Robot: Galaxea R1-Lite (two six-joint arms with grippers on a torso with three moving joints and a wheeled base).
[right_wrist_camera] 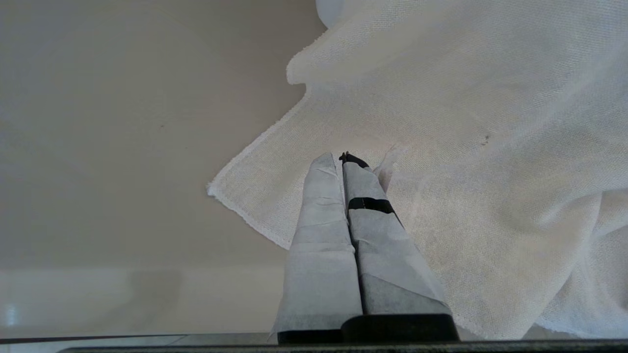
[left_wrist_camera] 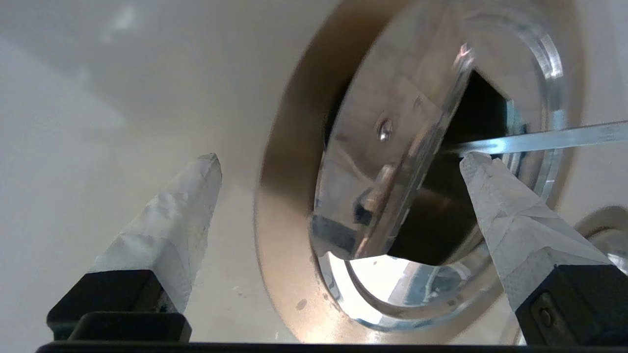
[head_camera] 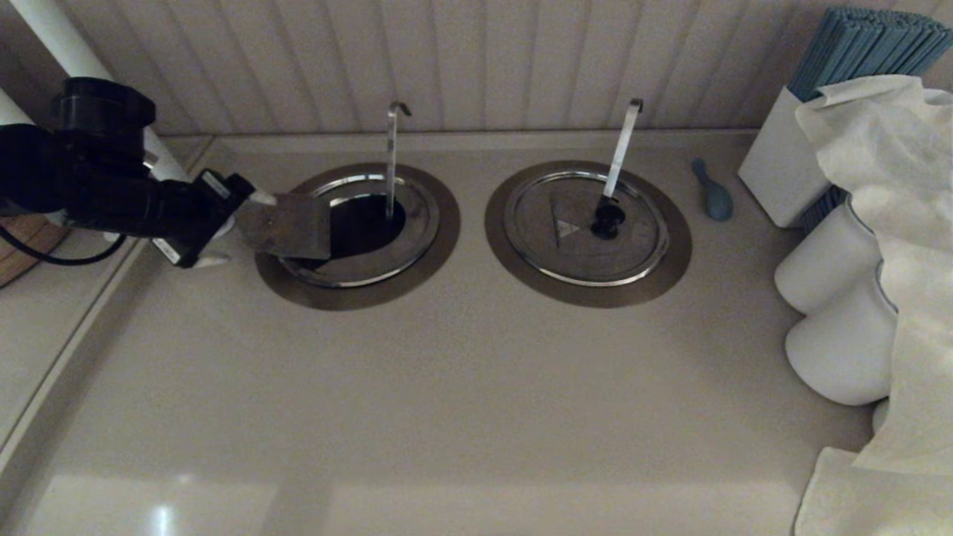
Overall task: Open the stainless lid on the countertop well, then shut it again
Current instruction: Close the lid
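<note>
Left of frame: left gripper gaped wide beside raised lid
Well: exposed
Right gripper: closed, empty

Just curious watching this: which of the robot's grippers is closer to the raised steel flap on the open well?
The left gripper, open right beside the raised flap. The right gripper sits shut over a white cloth, away from the flap.

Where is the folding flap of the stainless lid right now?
Head view, left: the flap stands raised over the countertop well, beside the open left gripper.
</note>
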